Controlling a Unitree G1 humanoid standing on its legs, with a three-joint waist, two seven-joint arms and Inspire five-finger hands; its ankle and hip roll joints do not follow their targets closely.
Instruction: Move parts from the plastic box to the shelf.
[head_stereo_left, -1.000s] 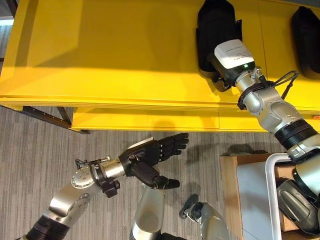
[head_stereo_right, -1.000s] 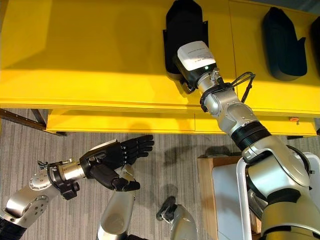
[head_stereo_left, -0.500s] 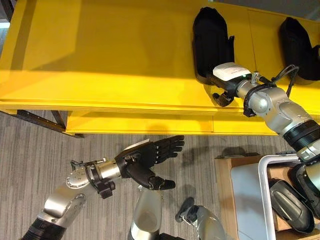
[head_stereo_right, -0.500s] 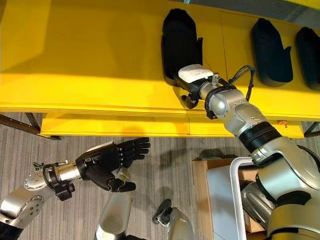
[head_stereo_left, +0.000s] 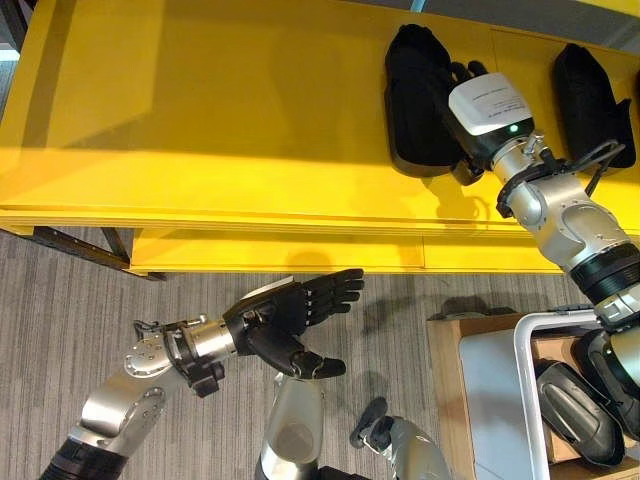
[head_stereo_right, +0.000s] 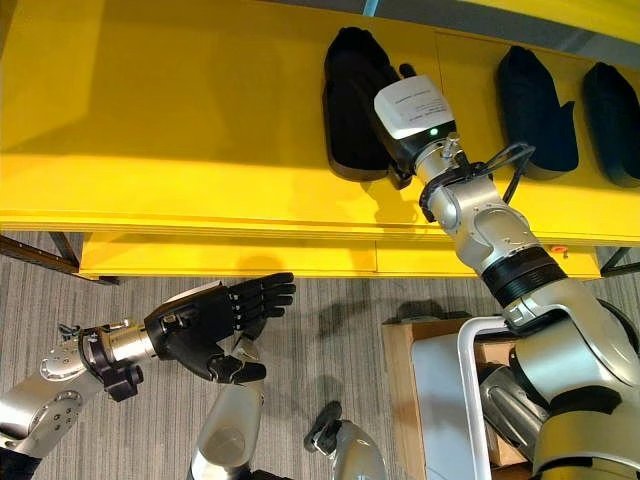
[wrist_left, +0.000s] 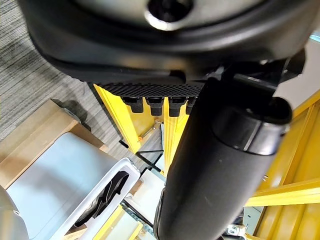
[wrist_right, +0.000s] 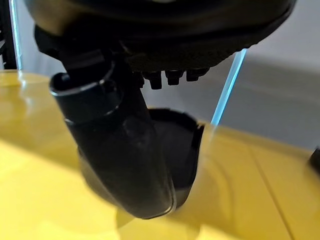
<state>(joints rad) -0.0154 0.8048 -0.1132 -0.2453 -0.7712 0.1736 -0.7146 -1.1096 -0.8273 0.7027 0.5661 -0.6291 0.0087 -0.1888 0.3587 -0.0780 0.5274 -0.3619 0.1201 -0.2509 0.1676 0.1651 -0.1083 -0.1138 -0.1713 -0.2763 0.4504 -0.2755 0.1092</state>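
On the yellow shelf lies a black moulded part. My right hand hovers at that part's right edge, fingers relaxed and open, thumb stretched over the part and holding nothing. Two more black parts lie further right on the shelf. A white-rimmed plastic box sits at the lower right with another black part inside. My left hand is open and empty above the floor, well short of the shelf.
The plastic box rests on a wooden base. A lower yellow ledge runs under the shelf's front edge. Dark shelf legs stand at the left. The shelf's left half is bare.
My right hand has moved from the part's near end to over its right edge, further back. The left hand has barely moved. The camera shifted slightly.
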